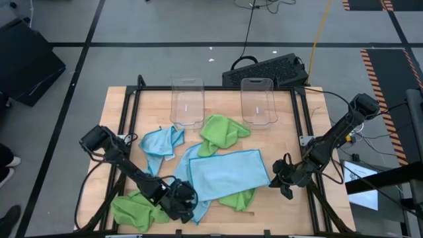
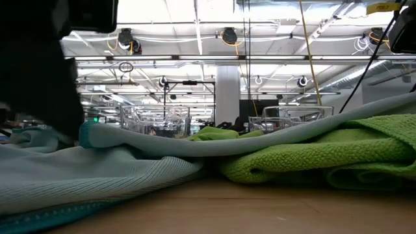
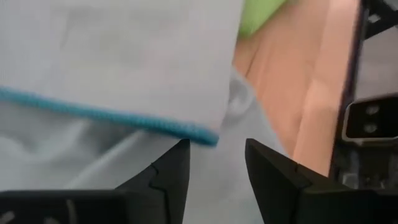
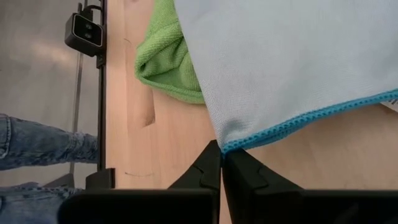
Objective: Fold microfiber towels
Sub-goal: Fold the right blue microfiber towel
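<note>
A light blue towel (image 1: 228, 173) lies spread flat at the table's middle, partly over a second light blue towel (image 1: 192, 162) and a green towel (image 1: 239, 198). My left gripper (image 3: 217, 162) is open at the spread towel's near left corner (image 3: 208, 137), over the lower blue cloth. My right gripper (image 4: 222, 155) is shut at the spread towel's near right corner. A crumpled blue towel (image 1: 160, 142) lies at the left. Two more green towels lie behind the spread towel (image 1: 221, 131) and at the near left (image 1: 135, 210). My right gripper pinches the spread towel's near right corner (image 4: 231, 144) between the free ends of its two fingers, coming slanted down from the table's right side. The rest of the towel lies flat on the table and on the green towel (image 4: 165, 65).
Two clear plastic bins (image 1: 188, 102) (image 1: 258, 100) stand at the table's far edge. A black frame (image 1: 129, 112) runs around the table. A person's legs in jeans (image 4: 37, 143) show beyond the table's near edge. Bare wood (image 1: 291, 132) lies at the right.
</note>
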